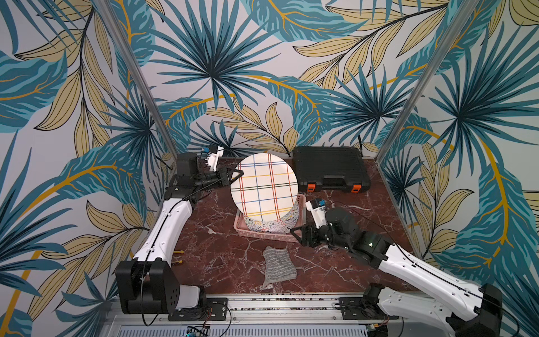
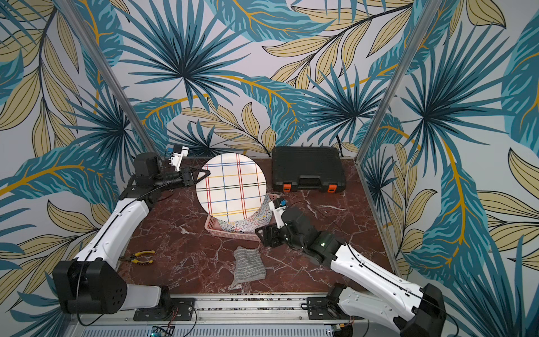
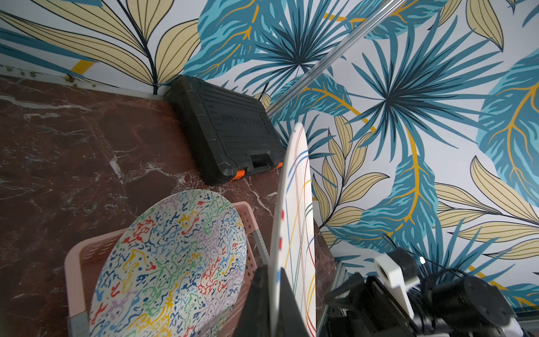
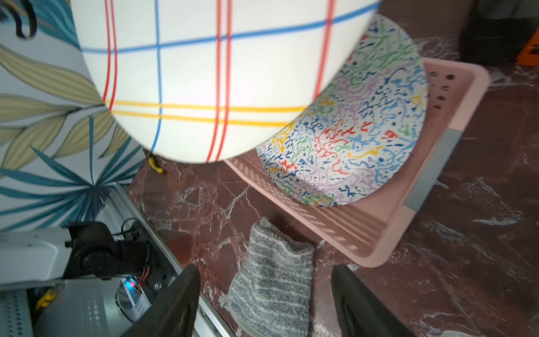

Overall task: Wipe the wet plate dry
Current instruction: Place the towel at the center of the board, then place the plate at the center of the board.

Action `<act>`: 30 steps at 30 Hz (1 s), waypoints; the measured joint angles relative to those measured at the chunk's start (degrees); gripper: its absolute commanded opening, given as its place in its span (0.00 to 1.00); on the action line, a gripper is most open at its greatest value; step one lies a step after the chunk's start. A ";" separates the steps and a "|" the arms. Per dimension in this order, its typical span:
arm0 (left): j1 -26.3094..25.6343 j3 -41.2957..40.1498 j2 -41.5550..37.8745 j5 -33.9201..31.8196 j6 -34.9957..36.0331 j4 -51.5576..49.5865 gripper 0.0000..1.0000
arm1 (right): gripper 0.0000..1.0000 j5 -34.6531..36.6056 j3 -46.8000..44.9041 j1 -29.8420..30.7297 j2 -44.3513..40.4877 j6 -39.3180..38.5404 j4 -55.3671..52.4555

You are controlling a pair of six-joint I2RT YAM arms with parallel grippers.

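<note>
Above the basket (image 1: pixel 262 235), the left gripper (image 1: pixel 237 175) clamps the plate (image 1: pixel 264 186) upright; at its five o'clock, the right gripper (image 1: pixel 295 233) gapes open near the cloth (image 1: pixel 278 264).

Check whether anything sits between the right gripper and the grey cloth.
Nothing visible does. In the right wrist view the open right gripper frames the grey striped cloth between its jaws, with nothing lying across it. The pink basket sits off to the side, and the plaid plate, held by the left gripper, is well above it.
</note>
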 measured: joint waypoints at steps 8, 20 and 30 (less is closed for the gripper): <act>-2.14 0.00 0.02 7.08 0.83 0.02 0.00 | 0.74 -14.34 1.42 -10.64 4.26 5.57 7.13; -6.40 0.00 0.02 10.82 4.09 -2.21 0.00 | 0.33 -24.13 1.46 -13.44 8.02 11.41 21.29; -7.10 1.81 0.79 11.19 5.99 -3.87 0.78 | 0.00 -25.77 -2.14 -16.41 0.52 16.22 28.30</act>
